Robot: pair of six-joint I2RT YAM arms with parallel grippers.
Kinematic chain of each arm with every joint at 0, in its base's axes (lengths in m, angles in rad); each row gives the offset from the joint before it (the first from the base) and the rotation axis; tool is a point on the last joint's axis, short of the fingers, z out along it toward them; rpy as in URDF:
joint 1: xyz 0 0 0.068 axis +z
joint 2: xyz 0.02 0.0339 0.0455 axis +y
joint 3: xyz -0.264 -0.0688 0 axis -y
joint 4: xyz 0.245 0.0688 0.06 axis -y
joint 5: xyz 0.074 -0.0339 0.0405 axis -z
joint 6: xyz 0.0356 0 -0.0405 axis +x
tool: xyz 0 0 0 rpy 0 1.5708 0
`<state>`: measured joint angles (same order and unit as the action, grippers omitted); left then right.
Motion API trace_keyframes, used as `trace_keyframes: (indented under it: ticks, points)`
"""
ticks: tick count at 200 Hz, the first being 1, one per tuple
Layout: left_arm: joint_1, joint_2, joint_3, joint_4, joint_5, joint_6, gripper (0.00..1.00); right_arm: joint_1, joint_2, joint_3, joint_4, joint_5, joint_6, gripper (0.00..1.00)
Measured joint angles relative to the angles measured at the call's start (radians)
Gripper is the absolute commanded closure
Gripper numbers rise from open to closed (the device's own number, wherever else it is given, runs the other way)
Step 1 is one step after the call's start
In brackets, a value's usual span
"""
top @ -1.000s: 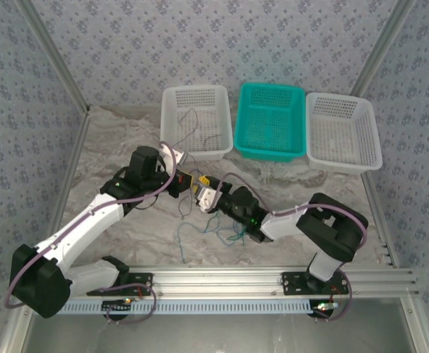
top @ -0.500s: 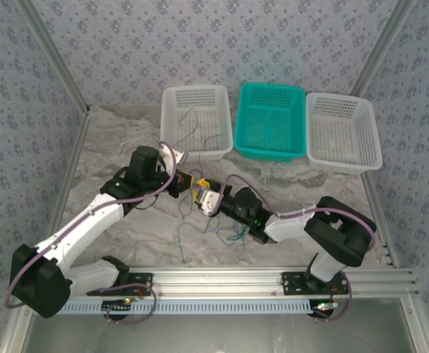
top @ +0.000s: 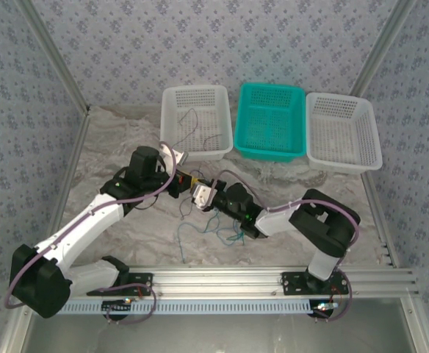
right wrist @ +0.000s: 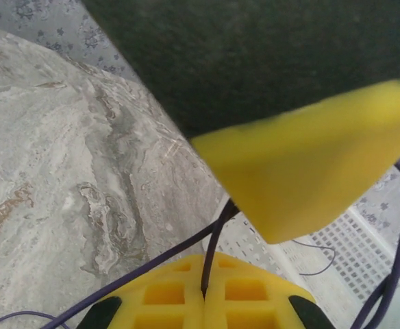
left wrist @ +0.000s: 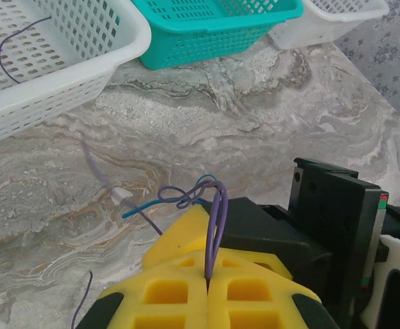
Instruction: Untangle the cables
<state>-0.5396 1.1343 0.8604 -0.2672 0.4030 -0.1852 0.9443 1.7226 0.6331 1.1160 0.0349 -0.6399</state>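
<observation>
The cables (top: 208, 223) lie as a loose tangle of blue, green and dark strands on the marbled tabletop (top: 119, 147), in the middle, between the two arms and nearer to their bases than to the baskets. From the tangle some strands rise to the two hands, which meet just above it. In the left wrist view a purple strand (left wrist: 216, 219) makes a small knotted loop with a blue one and goes down into the seam between the yellow pads of the left hand (left wrist: 207, 282), which is closed on it. In the right wrist view the right hand (right wrist: 203, 295) is also closed, with a dark strand pinched between its yellow pads, and a pad of the other hand is right in front of it. Two wires lie inside the left white basket (top: 172, 132). Beside this basket stand a teal basket (top: 270, 151) and a second white basket (top: 344, 163), all three in a row at the far side.
</observation>
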Motion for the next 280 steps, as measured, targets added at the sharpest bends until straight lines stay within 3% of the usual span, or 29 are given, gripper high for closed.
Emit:
trace_keyframes:
  ticks: [20,30,99,129,170,196,234,254,263,273,280]
  points:
    - [0.0,-0.018,-0.001,-0.001,-0.006,0.0,0.68,0.0,-0.005,0.0,-0.001,-0.015,0.021,1.0]
    - [0.0,-0.044,-0.009,0.008,-0.008,-0.006,0.61,-0.003,-0.014,-0.002,-0.014,-0.024,0.039,1.0]
    - [0.0,-0.443,-0.307,0.154,0.02,0.004,0.57,-0.043,-0.113,-0.037,-0.081,-0.067,0.163,1.0]
    - [-0.006,-0.524,-0.457,0.241,0.019,-0.034,0.52,-0.054,-0.153,-0.038,-0.107,-0.08,0.208,1.0]
    - [-0.077,-0.449,-0.552,0.388,-0.021,-0.07,0.48,-0.07,-0.191,-0.038,-0.14,-0.096,0.253,1.0]
    - [-0.148,-0.317,-0.553,0.48,-0.077,-0.047,0.46,-0.072,-0.193,-0.038,-0.165,-0.114,0.271,1.0]
    - [-0.185,-0.117,-0.539,0.621,-0.165,-0.027,0.45,-0.072,-0.197,-0.038,-0.177,-0.129,0.294,1.0]
    - [-0.203,0.006,-0.494,0.677,-0.177,-0.023,0.53,-0.072,-0.208,-0.038,-0.187,-0.129,0.301,1.0]
    - [-0.208,0.055,-0.47,0.703,-0.176,-0.022,0.68,-0.072,-0.214,-0.038,-0.19,-0.129,0.304,1.0]
    - [-0.209,0.1,-0.447,0.726,-0.177,-0.022,1.0,-0.072,-0.221,-0.039,-0.194,-0.129,0.304,1.0]
    - [-0.21,0.124,-0.432,0.737,-0.182,-0.031,1.0,-0.072,-0.228,-0.04,-0.201,-0.128,0.304,1.0]
